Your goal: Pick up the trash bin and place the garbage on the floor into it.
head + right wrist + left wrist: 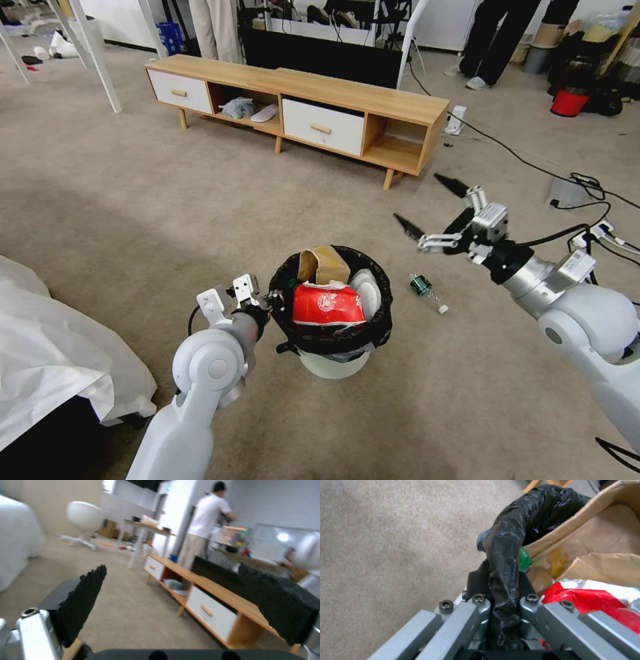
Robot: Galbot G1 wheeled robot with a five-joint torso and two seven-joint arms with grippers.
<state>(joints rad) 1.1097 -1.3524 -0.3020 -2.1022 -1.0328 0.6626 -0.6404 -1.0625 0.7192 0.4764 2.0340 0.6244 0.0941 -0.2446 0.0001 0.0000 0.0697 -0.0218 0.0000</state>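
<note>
The trash bin is a small white bin with a black bag folded over its rim, low in the middle of the head view. In it are a brown paper bag, a red wrapper and white rounded dishes or lids. My left gripper is shut on the bin's left rim; in the left wrist view its fingers pinch the black bag beside the paper bag. A green-labelled bottle lies on the carpet right of the bin. My right gripper hangs open above and behind that bottle.
A low wooden TV cabinet stands across the carpet ahead. A white cloth covers something at my left. Cables and a power strip run over the floor at the right, with a red bucket behind them.
</note>
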